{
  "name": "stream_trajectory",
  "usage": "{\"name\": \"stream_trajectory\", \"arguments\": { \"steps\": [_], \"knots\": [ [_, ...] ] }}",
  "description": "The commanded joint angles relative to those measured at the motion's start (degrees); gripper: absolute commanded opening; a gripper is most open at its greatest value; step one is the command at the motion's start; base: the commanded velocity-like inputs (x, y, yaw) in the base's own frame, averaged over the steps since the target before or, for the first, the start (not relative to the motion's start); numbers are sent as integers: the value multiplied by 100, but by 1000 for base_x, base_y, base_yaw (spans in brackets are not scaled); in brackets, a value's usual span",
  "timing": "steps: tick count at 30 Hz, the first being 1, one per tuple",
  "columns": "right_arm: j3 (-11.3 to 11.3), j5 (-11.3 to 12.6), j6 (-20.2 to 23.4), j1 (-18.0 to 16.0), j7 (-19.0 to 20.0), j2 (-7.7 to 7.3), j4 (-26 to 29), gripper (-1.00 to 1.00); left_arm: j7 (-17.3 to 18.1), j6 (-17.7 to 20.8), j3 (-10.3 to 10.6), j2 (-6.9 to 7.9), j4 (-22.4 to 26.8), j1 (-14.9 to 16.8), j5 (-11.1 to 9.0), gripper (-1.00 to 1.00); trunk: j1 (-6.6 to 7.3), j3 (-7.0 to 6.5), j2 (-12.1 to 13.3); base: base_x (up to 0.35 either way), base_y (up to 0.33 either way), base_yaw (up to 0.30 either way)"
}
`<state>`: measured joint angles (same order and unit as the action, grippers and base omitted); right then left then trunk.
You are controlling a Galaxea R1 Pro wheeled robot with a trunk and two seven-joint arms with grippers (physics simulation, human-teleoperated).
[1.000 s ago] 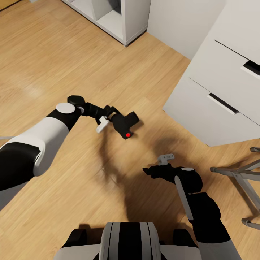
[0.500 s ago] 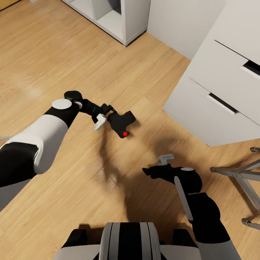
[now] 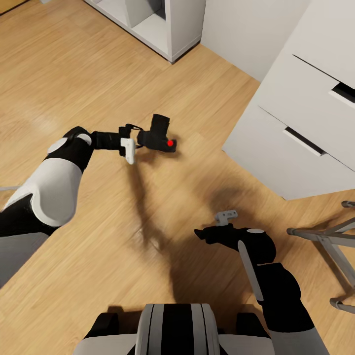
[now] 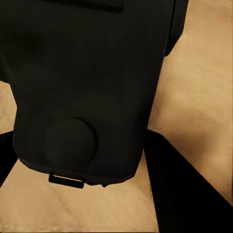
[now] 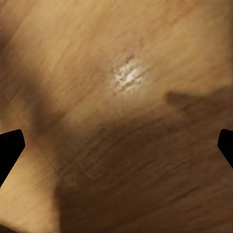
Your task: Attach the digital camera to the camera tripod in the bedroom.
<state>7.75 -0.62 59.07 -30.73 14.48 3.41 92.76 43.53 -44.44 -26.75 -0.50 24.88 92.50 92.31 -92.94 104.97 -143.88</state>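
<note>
Light wood plank floor (image 3: 74,64) is seen throughout, with white cube shelves (image 3: 162,24) at the far side and a white drawer chest (image 3: 305,123) to the right. Grey tripod legs (image 3: 328,241) are seen at the right edge, beside the chest; the tripod head is out of frame.

The camera (image 3: 159,138) is held in the left hand (image 3: 139,140), clear above the floor, red dot facing right, lens stub pointing away from the robot. In the left wrist view the camera body (image 4: 87,82) is clamped between the two black fingers (image 4: 189,194).

The right hand (image 3: 213,230) is held low near the trunk, well apart from the camera. In the right wrist view its fingertips (image 5: 9,145) are spread wide over bare floor, nothing gripped.
</note>
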Motion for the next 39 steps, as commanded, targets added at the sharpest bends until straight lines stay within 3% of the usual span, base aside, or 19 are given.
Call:
{"name": "stream_trajectory", "arguments": {
  "steps": [1, 4, 7, 10, 14, 18, 22, 25, 31, 33, 34, 35, 36, 39],
  "knots": [
    [-1, -9, 26, -3, 11, 1, 5, 100, 33, 71, -237, -13, 27, -19, 33, -100, 1, 3, -1, 0, 0, 0],
    [-1, -9, 26, -3, 13, 1, 5, 100, -14, 272, -497, -36, 276, -148, 188, -100, 1, 3, -1, 0, 0, 0],
    [-1, -9, 26, -3, 12, 1, 5, 100, -160, 414, -528, -76, 786, -409, 325, -100, 1, 3, -1, 0, 0, 0],
    [-1, -9, 26, -3, 13, 1, 5, 100, -261, 502, -387, -135, 1196, -630, 412, -100, 1, 3, -1, 0, 0, 0],
    [-1, -9, 26, -3, 14, 1, 5, 100, -264, 557, -13, -147, 1479, -780, 524, -100, 1, 3, -1, 0, 0, 0],
    [-1, -9, 26, -3, 12, 1, 5, 100, -237, 579, 143, -190, 1633, -851, 463, -100, 1, 3, -1, 0, 0, 0],
    [-1, -9, 26, -3, 16, 1, 5, 100, -141, 591, 41, -256, 1678, -882, 2, -100, 1, 3, -1, 0, 0, 0],
    [-1, -9, 26, -3, 14, 1, 5, 100, 155, 679, -80, -284, 1709, -897, -390, -100, 1, 3, -1, 0, 0, 0],
    [3, -9, 26, -3, 14, 3, 5, 100, 828, 1285, -319, -374, 2194, -1099, -944, -100, 1, 3, -1, 0, 0, 0],
    [8, -9, 26, -1, 13, 6, 5, 100, 944, 1706, -365, -457, 2562, -1264, -1229, -100, 1, 3, -1, 0, 0, 0],
    [13, -9, 26, 3, 13, 7, 5, 100, 1019, 2342, -390, -523, 2980, -1449, -1612, -100, 1, 3, -1, 0, 0, 0],
    [13, -9, 26, 3, 13, 7, 5, 100, 1019, 2342, -390, -523, 2980, -1449, -1612, -100, 1, 3, -1, 0, 0, 0],
    [17, -9, 26, 9, 12, 18, 5, 100, 1046, 3103, -402, -568, 3395, -1652, -2056, -100, 1, 3, -1, 0, 0, 0],
    [37, -9, 26, 18, 12, 33, 5, 100, 965, 4083, -350, -598, 3899, -1924, -2724, -100, 1, 3, -1, 0, 0, 0]
  ]
}}
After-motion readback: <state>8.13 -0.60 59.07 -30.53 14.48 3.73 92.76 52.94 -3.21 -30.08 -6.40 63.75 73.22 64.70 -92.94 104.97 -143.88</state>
